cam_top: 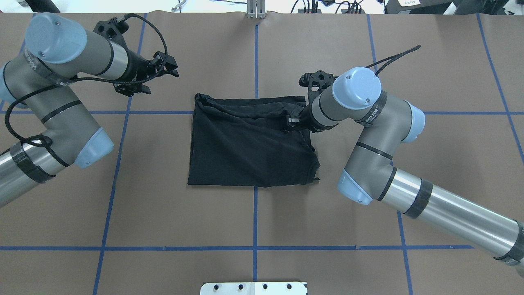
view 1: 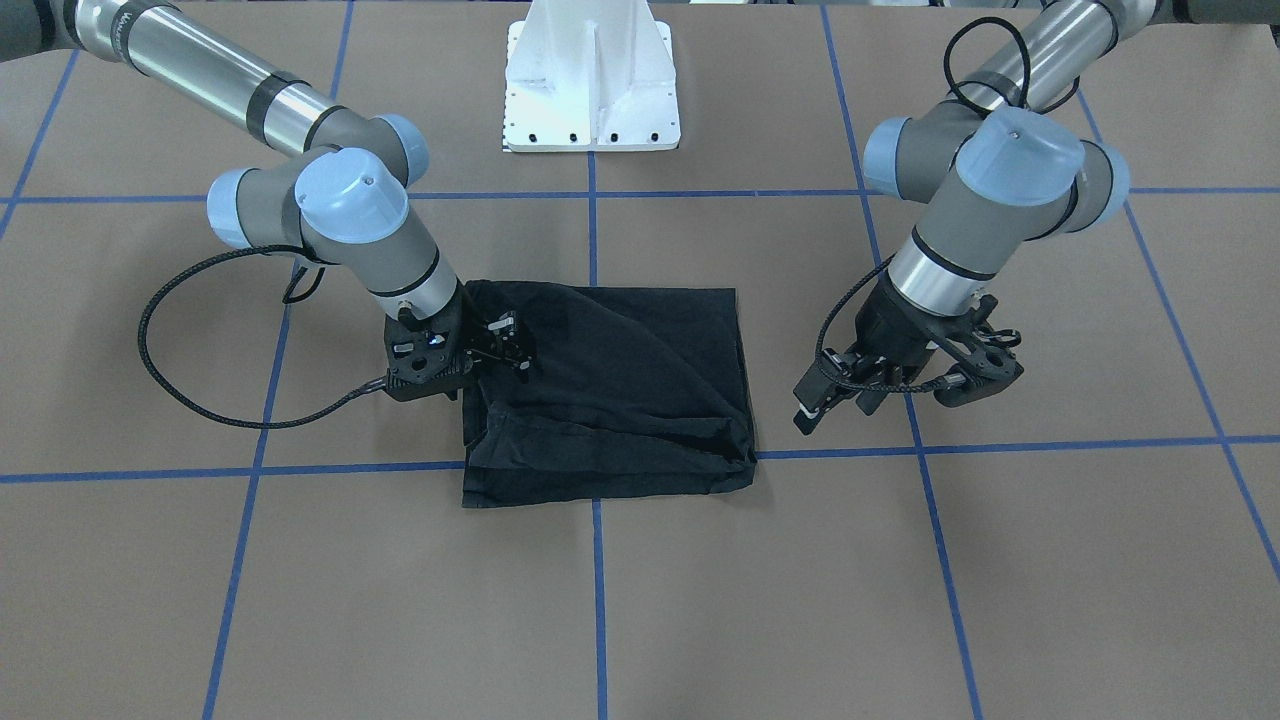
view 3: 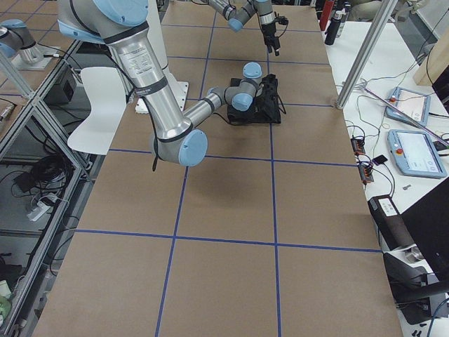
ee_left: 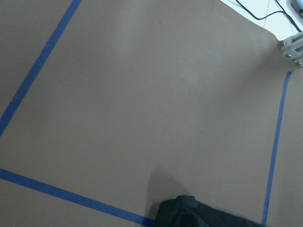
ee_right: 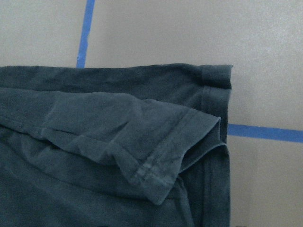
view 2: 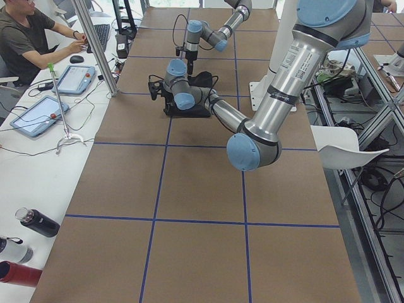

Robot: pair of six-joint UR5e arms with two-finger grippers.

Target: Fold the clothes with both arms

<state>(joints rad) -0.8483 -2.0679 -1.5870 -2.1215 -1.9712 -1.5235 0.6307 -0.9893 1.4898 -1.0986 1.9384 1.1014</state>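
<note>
Front-facing view: black T-shirt lies as a folded rectangle on table, across blue tape lines. Right gripper has fingers parted and empty, low over the shirt's edge. Left gripper has fingers parted and empty, with the shirt well apart from them. White base stands beyond.

Overhead: right arm hides the shirt edge behind the fingers.

Left wrist: one shirt corner, otherwise brown table.

Right wrist: sleeve hem doubled over.

Exterior left: person sits at a side desk.
</note>
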